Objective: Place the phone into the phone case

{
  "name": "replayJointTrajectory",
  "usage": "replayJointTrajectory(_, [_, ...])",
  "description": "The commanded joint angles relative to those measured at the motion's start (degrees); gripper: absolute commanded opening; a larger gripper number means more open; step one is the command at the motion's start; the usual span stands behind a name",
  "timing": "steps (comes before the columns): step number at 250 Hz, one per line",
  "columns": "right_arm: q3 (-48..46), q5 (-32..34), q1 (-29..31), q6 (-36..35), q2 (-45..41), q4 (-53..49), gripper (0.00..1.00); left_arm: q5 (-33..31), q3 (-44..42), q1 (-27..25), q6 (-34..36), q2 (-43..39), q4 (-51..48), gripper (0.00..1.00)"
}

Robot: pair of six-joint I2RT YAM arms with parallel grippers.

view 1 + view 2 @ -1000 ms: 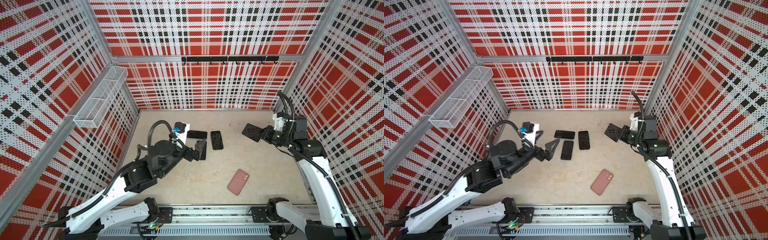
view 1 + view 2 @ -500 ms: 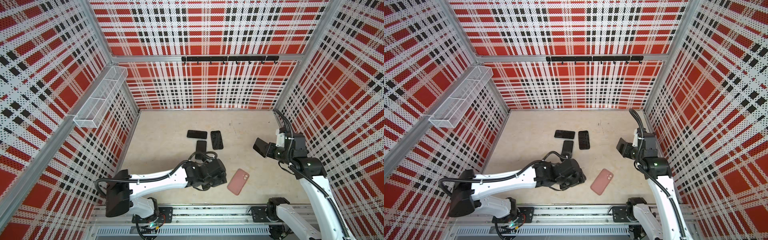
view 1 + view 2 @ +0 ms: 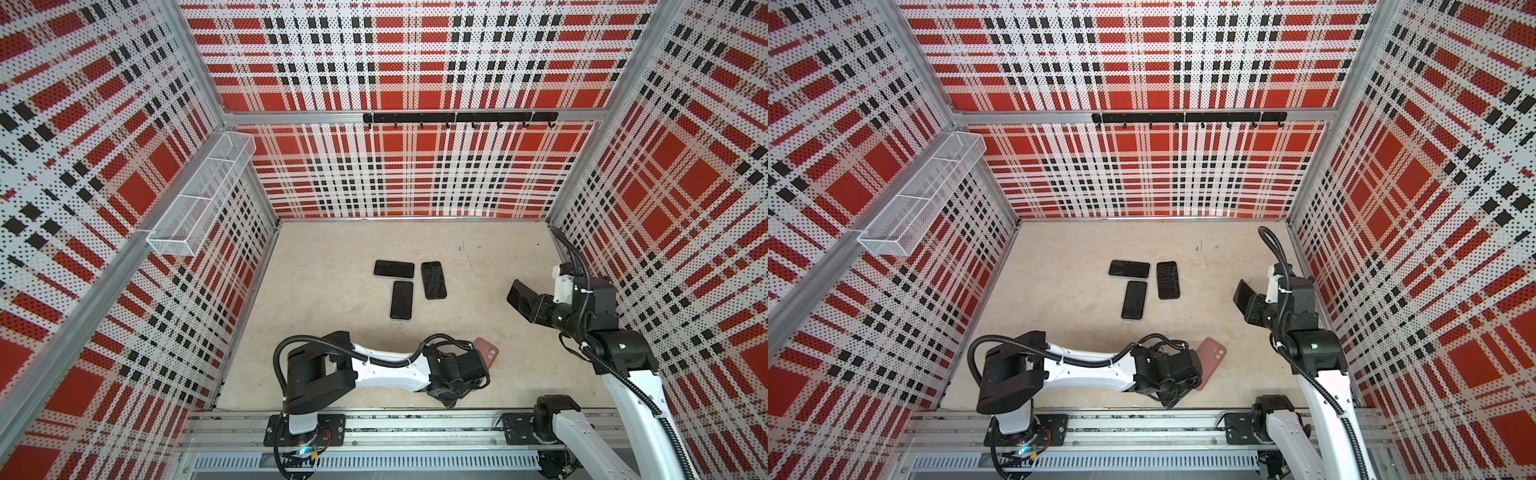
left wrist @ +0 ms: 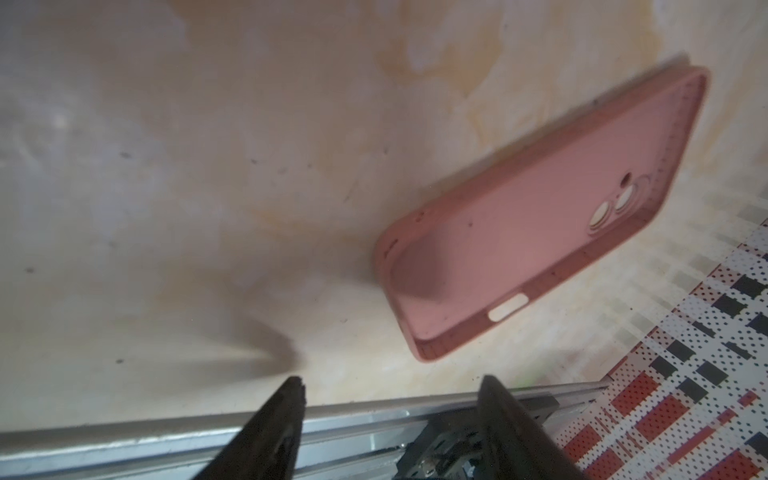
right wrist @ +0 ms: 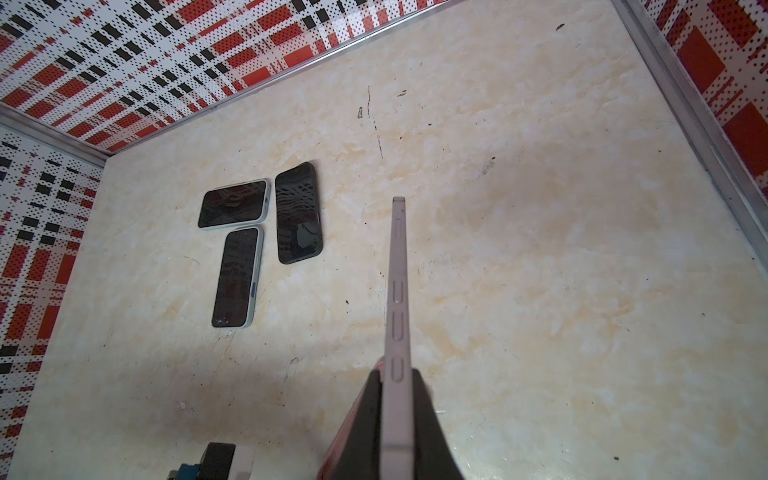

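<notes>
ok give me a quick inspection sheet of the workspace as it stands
surface: beige marbled tabletop, a few dark specks and scuffs, no spills seen
job's things: pink phone case lies flat near the front edge, open side up, nothing in it; phone held edge-on above the table
clutter: three other phones lie screen up in a tight group mid-table
hands: left hand open, nothing between its fingers, close to the case but not touching; right hand shut on the phone
cables: black hoses run along both arms, no snag seen
surroundings: plaid perforated walls, wire basket on the left wall, hook rail on the back wall with nothing hanging
</notes>
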Motion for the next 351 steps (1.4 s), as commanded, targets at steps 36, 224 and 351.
replayJointTrajectory(36, [-0.4, -0.9, 0.0, -1.6, -2.9, 4.7, 0.0, -1.3, 6.1, 1.8, -3.5, 5.2, -5.6, 0.5])
replayJointTrajectory(224, [-2.9, -11.0, 0.0, 1.4, -6.1, 7.6, 0.0, -11.0, 10.7, 21.4, 49.9, -4.9, -39.8, 0.0])
replayJointTrajectory(351, [-7.9, -36.1, 0.5, 5.8, -4.6, 15.3, 0.0, 3.7, -7.6, 34.9, 71.3, -14.3, -28.9, 0.0])
